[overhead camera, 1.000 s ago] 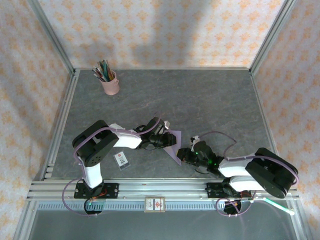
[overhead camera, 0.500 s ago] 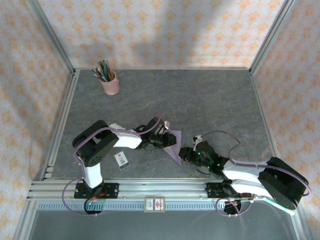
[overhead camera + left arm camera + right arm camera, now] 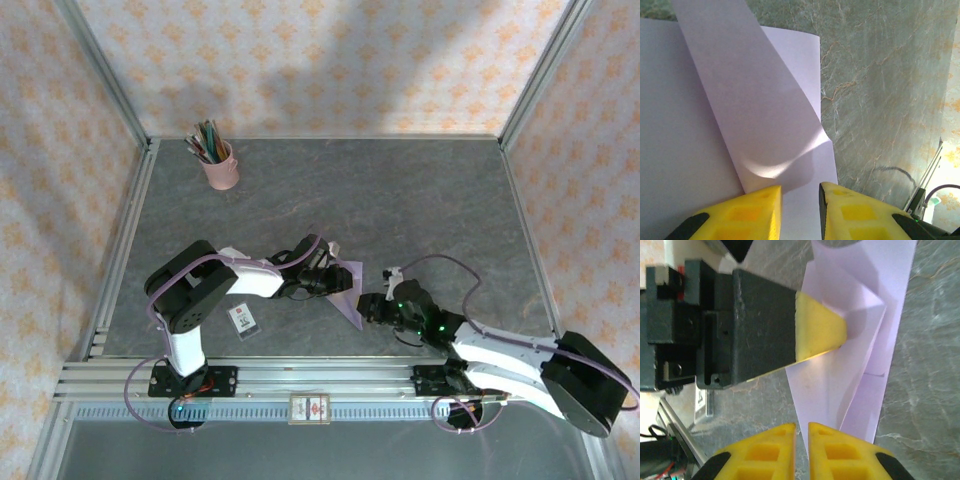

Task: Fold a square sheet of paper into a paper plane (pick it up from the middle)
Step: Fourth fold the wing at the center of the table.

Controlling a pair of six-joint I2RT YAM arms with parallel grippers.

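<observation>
Part-folded paper (image 3: 349, 294) lies on counter (image 3: 420, 200) between both arms, toward front edge. Left fingers (image 3: 771, 197) narrowly parted, tips down on paper, raised flap's base running into gap. Right fingers (image 3: 789, 434) pressed nearly together at paper's edge, left fingers just beside. Cannot tell whether right fingers nip paper.

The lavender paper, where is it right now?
In the top view the lavender paper lies on the table toward its near edge, between the left gripper and the right gripper.
</observation>
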